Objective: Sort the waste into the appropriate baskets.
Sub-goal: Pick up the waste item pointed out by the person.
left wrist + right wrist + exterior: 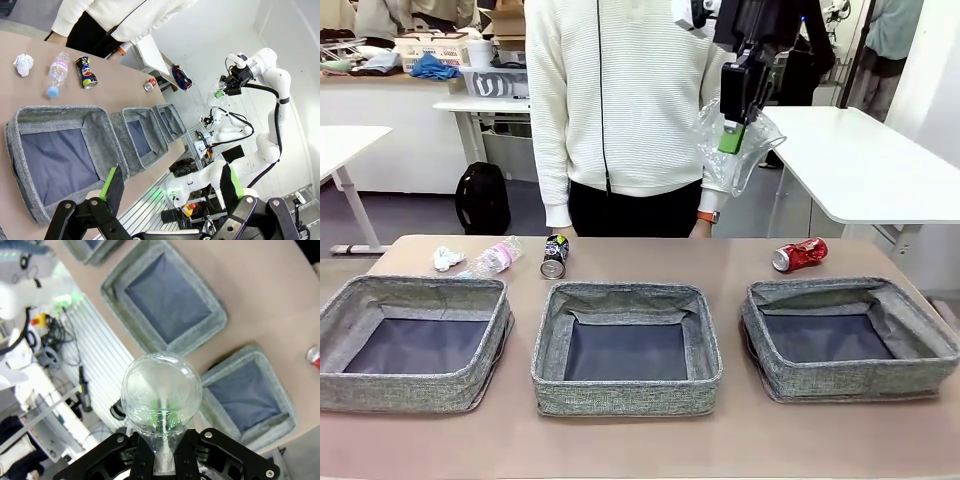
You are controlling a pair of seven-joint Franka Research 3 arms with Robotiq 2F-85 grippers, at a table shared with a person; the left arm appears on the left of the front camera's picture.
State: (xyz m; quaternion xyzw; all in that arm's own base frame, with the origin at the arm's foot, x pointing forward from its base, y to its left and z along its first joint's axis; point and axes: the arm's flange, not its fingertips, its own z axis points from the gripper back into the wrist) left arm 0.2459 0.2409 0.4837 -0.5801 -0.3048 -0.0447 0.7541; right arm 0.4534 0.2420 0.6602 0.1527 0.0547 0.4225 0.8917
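Right hand [732,135] high above counter [720,260], clenched on clear plastic cup. Left hand [170,182] released, empty. Transport step (mid-sort); next needs lowering over fitting basket [625,395], then release.

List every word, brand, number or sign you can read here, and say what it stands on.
Nothing can be read for certain.
Coloured print on the black can: too small to read.
White script on the red can: blurred.
Pink label on the capped bottle: too small to read.
The clear plastic cup held aloft: no label shows.
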